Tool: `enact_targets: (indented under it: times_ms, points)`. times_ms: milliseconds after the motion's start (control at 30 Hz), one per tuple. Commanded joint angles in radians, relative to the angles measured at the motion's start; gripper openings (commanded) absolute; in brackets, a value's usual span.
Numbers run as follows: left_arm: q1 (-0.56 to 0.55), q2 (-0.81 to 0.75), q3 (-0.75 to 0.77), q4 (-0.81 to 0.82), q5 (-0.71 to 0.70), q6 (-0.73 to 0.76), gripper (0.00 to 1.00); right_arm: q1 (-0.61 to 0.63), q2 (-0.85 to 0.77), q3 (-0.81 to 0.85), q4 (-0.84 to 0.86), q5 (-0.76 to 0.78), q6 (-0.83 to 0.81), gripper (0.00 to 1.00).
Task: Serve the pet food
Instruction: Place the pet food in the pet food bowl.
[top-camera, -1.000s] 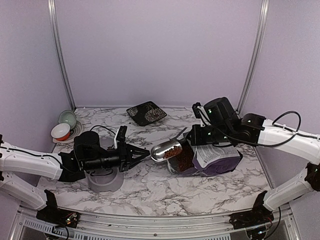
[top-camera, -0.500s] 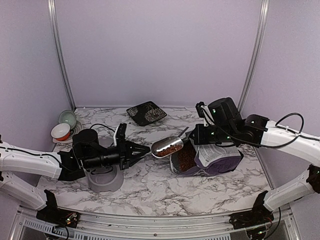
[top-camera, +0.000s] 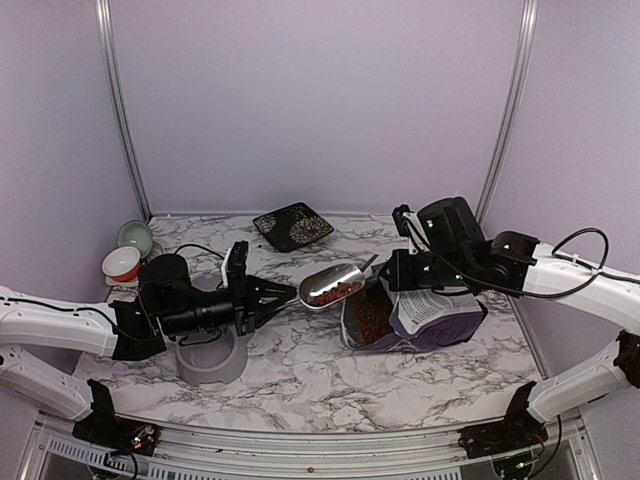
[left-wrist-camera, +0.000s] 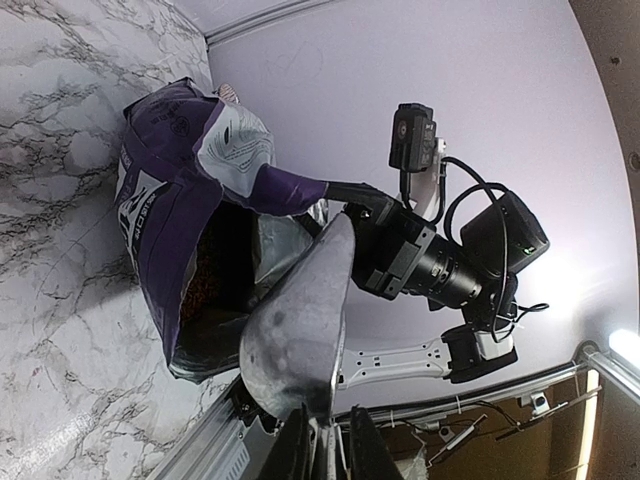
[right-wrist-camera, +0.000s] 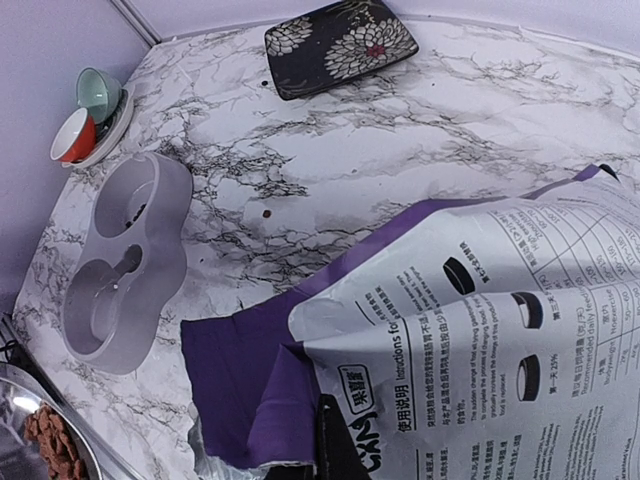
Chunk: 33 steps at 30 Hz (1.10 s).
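Both clamped: left pincer (top-camera: 291, 297) on scoop (top-camera: 325, 283) holding pet food (top-camera: 341, 292), right pincer (top-camera: 393, 273) on bag (top-camera: 440, 318), bowl (top-camera: 212, 366) nearby.

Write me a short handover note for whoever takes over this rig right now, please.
Left gripper: shut on the metal scoop, held in the air and loaded with pet food.
Right gripper: shut on the upper edge of the bag, which lies on its side with its mouth open.
Grey double bowl: left of the scoop, a few bits of food in the far compartment, the near one looks empty.
Done: scoop filled.
Left: carry it over the bowl and tip the food in.
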<state>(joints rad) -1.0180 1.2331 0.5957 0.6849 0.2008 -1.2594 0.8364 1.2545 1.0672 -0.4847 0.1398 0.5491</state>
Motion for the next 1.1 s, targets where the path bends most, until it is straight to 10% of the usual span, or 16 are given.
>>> enact_targets:
  times_ms: [0,1067]
  points:
    - [0.014,-0.039,0.026,0.058,-0.009,-0.015,0.00,-0.027,-0.041,-0.007,0.003,0.066,0.002,0.00]
    - [0.243,-0.399,-0.194,-0.137,-0.076,-0.049,0.00,-0.031,-0.075,-0.049,0.021,0.063,0.002,0.00]
